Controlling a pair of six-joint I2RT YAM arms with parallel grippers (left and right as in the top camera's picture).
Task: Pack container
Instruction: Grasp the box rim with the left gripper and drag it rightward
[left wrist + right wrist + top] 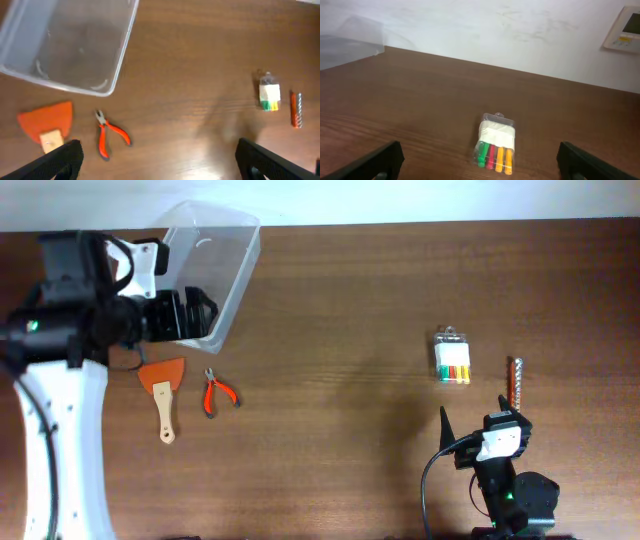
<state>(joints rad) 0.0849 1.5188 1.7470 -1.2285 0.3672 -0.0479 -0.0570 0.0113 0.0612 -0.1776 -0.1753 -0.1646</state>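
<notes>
- The left claw (157, 145) is spread wide with nothing between its fingers. It is held above the table, probably so that the loose tools below can be surveyed before one is chosen.
- The container (117, 60) lies ahead of that claw and to its left, its open side turned upward. Nothing can be made out inside it, so packing is judged not yet begun.
- The red pliers (103, 127) and the orange scraper (45, 120) lie just ahead of that claw's left finger, near the tub, so only a short carry should be needed.
- The right claw (479, 146) is likewise opened wide and empty. The marker pack (494, 145) is framed ahead between its fingers, apart from them, which suggests it is being lined up for a pick.
- A brown drill bit (516, 380) lies ahead of the right claw, slightly to its right.
- The table (340, 300) is dark wood-grain. A pale wall (495, 30) is seen behind it, with a small panel (625, 27) mounted on it.
</notes>
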